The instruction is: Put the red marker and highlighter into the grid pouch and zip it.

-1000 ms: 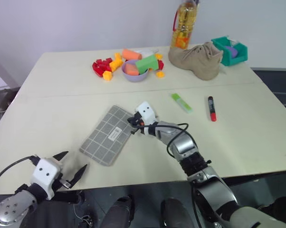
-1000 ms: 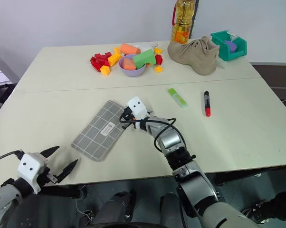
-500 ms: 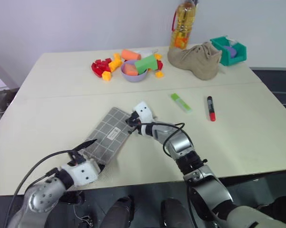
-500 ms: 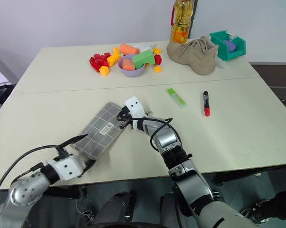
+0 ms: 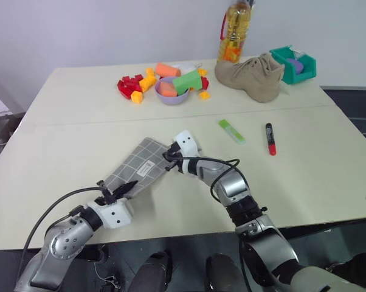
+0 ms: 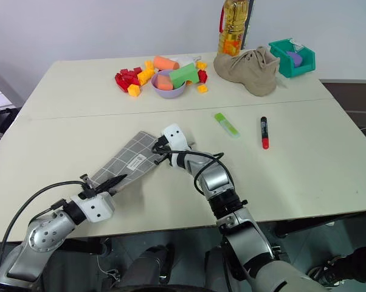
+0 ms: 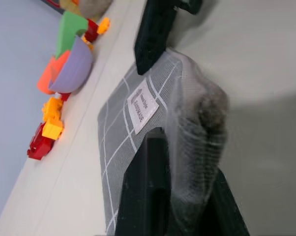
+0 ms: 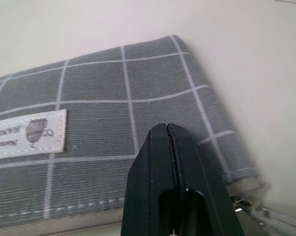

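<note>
Grid pouch [image 5: 137, 172] mid-table, soft fabric, bunches under load. Your left gripper [image 5: 123, 190] is clamped on its near corner, right gripper [image 5: 169, 156] closed at the zipper end. Hold seams, not panel; red marker [image 5: 269, 139] and highlighter [image 5: 231, 131] lie well apart

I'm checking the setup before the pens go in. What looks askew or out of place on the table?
The grid pouch lies slanted, its near corner bunched and lifted in the shut left claw. A tan boot among the toys looks odd. The red marker and highlighter lie loose.
</note>
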